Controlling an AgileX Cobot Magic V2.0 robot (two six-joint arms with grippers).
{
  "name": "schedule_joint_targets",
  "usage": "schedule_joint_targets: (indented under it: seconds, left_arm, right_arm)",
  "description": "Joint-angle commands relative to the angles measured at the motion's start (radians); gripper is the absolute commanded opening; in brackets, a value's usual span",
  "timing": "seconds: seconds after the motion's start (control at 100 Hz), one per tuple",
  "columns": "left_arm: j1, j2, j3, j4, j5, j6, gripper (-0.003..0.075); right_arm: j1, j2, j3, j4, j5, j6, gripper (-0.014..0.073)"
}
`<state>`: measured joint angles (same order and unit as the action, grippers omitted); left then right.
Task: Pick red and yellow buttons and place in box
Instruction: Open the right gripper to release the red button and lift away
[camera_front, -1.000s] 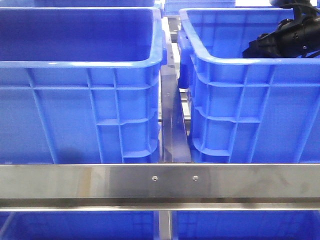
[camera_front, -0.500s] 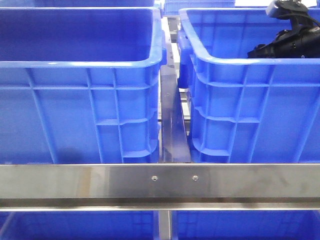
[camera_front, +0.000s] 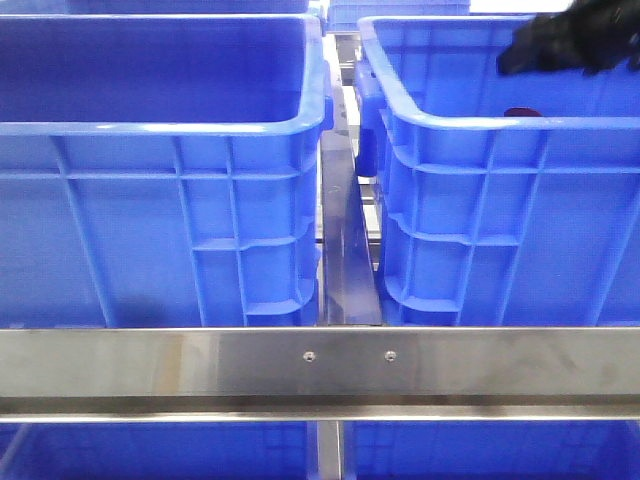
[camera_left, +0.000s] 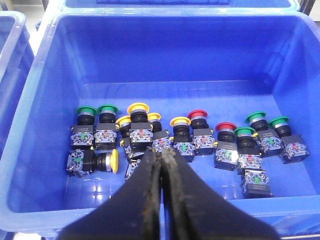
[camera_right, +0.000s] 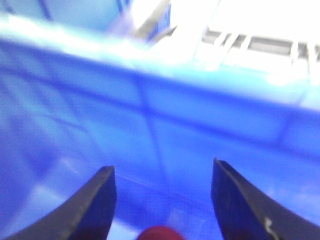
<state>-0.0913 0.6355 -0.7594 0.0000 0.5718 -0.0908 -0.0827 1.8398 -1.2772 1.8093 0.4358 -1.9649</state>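
Note:
In the left wrist view my left gripper (camera_left: 162, 152) is shut and empty, above a blue crate (camera_left: 45, 100) that holds several push buttons with red (camera_left: 198, 115), yellow (camera_left: 138, 107) and green caps. One yellow button (camera_left: 114, 161) lies on its side. In the front view my right gripper (camera_front: 570, 40) is a dark blur above the right blue box (camera_front: 480, 200). A red button (camera_front: 522, 112) shows just behind that box's near rim. In the blurred right wrist view the right gripper (camera_right: 162, 170) is open over the blue box wall, with the red button (camera_right: 161, 233) below the fingers.
A twin blue crate (camera_front: 160, 200) stands on the left, with a narrow metal gap (camera_front: 345, 250) between the two. A steel rail (camera_front: 320, 365) runs across the front. More blue crates sit below it and behind.
My right arm has risen from inside the right box to the top right edge of the front view. The red cap now shows behind the box's rim.

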Motion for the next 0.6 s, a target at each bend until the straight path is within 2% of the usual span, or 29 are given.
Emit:
schedule_joint_targets:
  seconds: [0.0, 0.12, 0.36, 0.48, 0.59]
  left_arm:
    - [0.001, 0.000, -0.026, -0.006, -0.081, -0.011, -0.0019]
    - [0.001, 0.000, -0.026, -0.008, -0.081, -0.011, -0.0019]
    - [0.001, 0.000, -0.026, -0.008, -0.081, -0.011, -0.0019]
    - [0.001, 0.000, -0.026, -0.008, -0.081, -0.011, -0.0019]
    - [0.001, 0.000, -0.026, -0.008, -0.081, -0.011, -0.0019]
  right_arm:
    - [-0.004, -0.157, 0.039, 0.109, 0.022, 0.004, 0.0447]
    - [0.011, -0.297, 0.131, 0.109, -0.077, 0.004, 0.0445]
    - [0.142, -0.545, 0.248, 0.109, -0.464, 0.003, 0.0445]
    - [0.214, -0.647, 0.309, 0.109, -0.558, 0.004, 0.0445]
    - [0.253, -0.748, 0.377, 0.109, -0.573, 0.008, 0.0445]
